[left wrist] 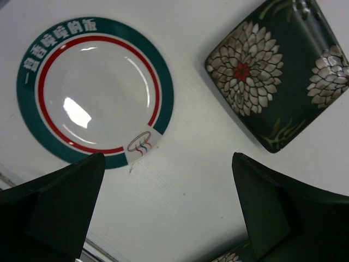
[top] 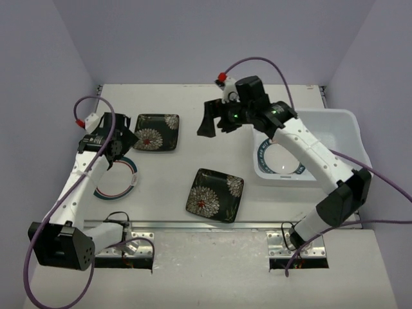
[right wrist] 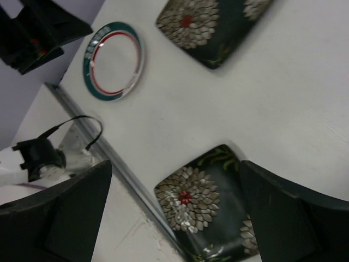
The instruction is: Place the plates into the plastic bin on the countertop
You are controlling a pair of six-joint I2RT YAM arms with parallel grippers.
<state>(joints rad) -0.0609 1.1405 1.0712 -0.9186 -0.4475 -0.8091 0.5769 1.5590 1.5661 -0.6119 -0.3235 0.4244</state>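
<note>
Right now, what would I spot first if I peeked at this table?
Two shiny black flowered square plates: one mid-table near the front, one farther back left. Then a teal-ringed round plate beneath the left arm, and a blue-rimmed plate inside the white bin at right.

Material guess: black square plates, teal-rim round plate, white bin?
Square black flowered plates: glossy, glazed ceramic or melamine, can't tell; sharp highlights near the rim. Round white teal-rimmed plate: same, glossy; bright glare spots in its well. White rectangular bin: likely plastic, smooth, slightly translucent, rounded moulded corners.
</note>
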